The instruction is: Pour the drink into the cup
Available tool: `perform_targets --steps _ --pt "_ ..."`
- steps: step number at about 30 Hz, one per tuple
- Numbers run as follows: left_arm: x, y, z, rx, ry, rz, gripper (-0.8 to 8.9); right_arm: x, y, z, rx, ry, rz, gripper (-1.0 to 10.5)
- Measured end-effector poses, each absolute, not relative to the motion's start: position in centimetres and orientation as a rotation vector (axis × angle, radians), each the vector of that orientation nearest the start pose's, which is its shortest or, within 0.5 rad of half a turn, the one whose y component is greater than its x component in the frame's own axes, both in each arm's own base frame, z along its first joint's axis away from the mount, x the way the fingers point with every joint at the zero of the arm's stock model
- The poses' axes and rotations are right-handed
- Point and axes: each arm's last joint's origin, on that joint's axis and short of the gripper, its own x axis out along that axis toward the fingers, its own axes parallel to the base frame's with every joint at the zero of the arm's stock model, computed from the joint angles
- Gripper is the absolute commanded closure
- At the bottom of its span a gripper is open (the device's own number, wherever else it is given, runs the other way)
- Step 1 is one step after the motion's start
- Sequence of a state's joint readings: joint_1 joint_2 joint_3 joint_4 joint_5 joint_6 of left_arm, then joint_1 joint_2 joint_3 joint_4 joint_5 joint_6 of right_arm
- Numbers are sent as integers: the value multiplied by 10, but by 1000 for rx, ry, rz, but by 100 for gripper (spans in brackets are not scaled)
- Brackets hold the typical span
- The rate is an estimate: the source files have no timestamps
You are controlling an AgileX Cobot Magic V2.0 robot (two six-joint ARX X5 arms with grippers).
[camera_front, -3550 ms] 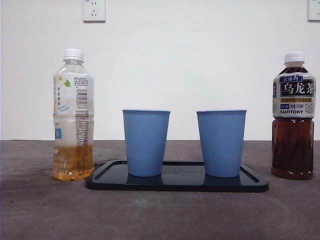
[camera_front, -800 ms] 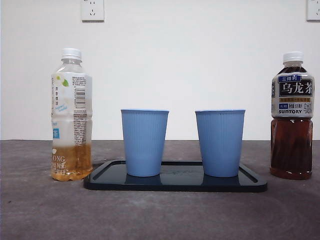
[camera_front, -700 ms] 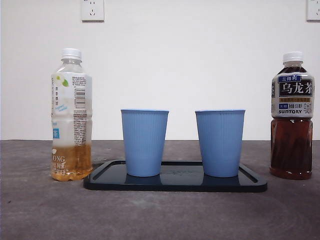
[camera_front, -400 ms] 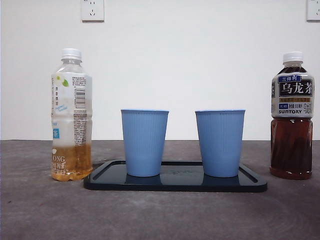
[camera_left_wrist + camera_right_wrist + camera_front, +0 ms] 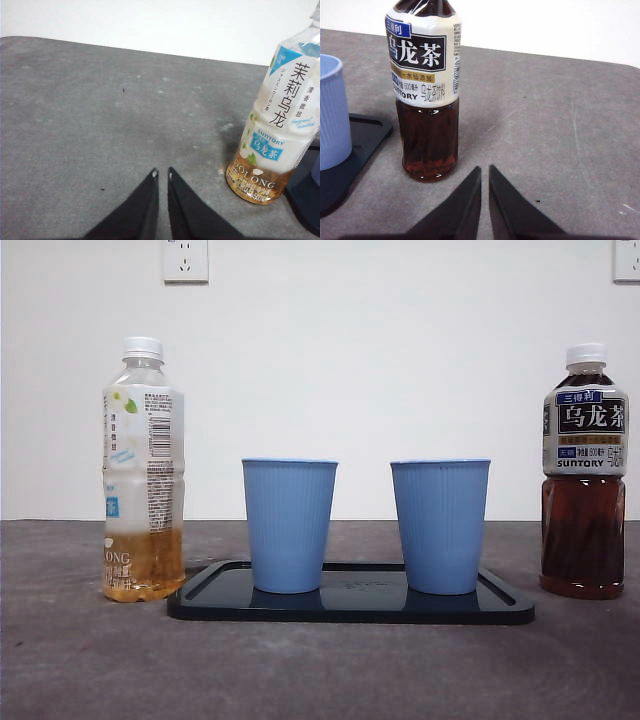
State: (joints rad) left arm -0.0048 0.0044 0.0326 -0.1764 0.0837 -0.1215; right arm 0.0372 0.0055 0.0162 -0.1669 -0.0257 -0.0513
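While both tools wait nearly shut and empty, right tool (image 5: 485, 172) sits nearest the upright dark bottle (image 5: 426, 90), just beside the cups' tray (image 5: 350, 608); left tool (image 5: 162, 175) faces bare desk (image 5: 90, 110).

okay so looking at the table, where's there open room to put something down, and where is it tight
Free patches: the bare table in front of the black tray, and the stretch beside the jasmine tea bottle that the left gripper faces. Also the surface beside the dark oolong bottle, away from the tray. Tight: the gap between the two blue cups, and each bottle's gap to the tray.
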Motion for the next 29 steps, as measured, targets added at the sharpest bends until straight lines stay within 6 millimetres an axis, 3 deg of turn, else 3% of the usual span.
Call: perform_targets --steps 29 --pt "95 -5 157 -125 156 -106 785 96 4 153 -52 154 67 924"
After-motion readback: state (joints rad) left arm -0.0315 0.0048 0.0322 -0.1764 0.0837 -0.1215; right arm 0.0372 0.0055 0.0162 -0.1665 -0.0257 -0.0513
